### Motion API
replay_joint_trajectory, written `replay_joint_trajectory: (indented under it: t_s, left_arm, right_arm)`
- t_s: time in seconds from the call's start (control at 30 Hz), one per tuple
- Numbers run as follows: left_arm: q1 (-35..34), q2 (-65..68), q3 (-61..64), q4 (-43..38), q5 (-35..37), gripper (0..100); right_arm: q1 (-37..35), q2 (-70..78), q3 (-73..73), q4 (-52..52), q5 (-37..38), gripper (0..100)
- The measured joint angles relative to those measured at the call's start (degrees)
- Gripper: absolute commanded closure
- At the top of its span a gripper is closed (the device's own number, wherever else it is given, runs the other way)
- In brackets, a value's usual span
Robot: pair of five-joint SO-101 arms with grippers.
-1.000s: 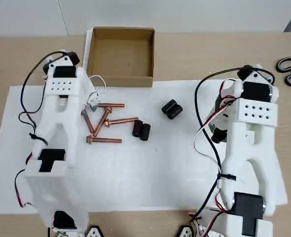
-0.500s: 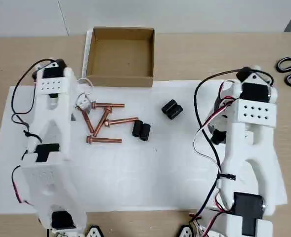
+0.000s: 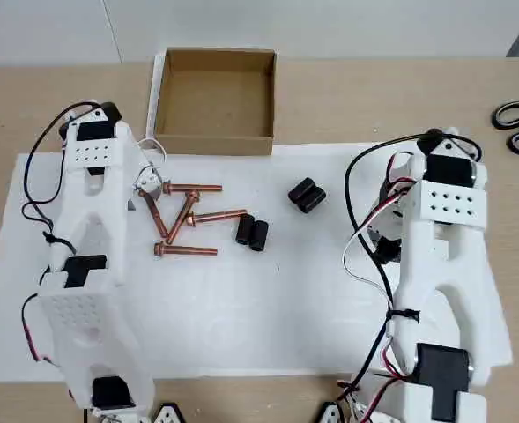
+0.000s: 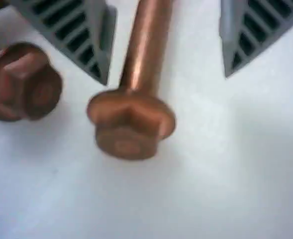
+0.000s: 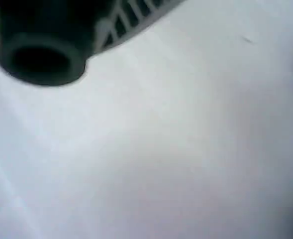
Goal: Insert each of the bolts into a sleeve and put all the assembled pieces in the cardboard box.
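The bolt [image 4: 136, 99] lies on the sheet [image 3: 268, 308] between the spread left claw's [image 4: 166, 72] fingers [image 4: 81, 30], a second bolt's [image 4: 22, 82] head cut off beside it; the right claw [image 3: 384, 240] pinches a sleeve [image 5: 42, 57], half hidden. Over the last second the left claw has slid left. The bolt's shaft slants across the sheet, head nearest the wrist camera.

A robotics lab bench — wooden table [image 3: 356, 97], white sheet [image 3: 268, 326], wires [image 3: 358, 220] trailing off two printed arms [image 3: 92, 256], scissors [image 3: 516, 123] lying beyond the right arm [image 3: 444, 256].
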Motion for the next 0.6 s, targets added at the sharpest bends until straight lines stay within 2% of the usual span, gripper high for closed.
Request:
replay_joint_trajectory:
  t_s: [0.4, 0.47, 0.57, 0.6]
  left_arm:
    - [0.09, 5.89, -2.11, -1.58, -0.26, 86]
    - [0.09, 6.07, -2.20, -1.58, -0.26, 89]
    - [0.26, 6.15, -2.55, -1.58, -0.26, 99]
    - [0.35, 6.24, -2.81, -1.93, -0.26, 100]
  right_arm:
    - [0.00, 0.00, 0.00, 0.00, 0.00, 99.5]
    - [0.00, 0.00, 0.00, 0.00, 0.00, 99.5]
    - [0.00, 0.00, 0.00, 0.00, 0.00, 99.5]
    - [0.00, 0.00, 0.00, 0.00, 0.00, 99.5]
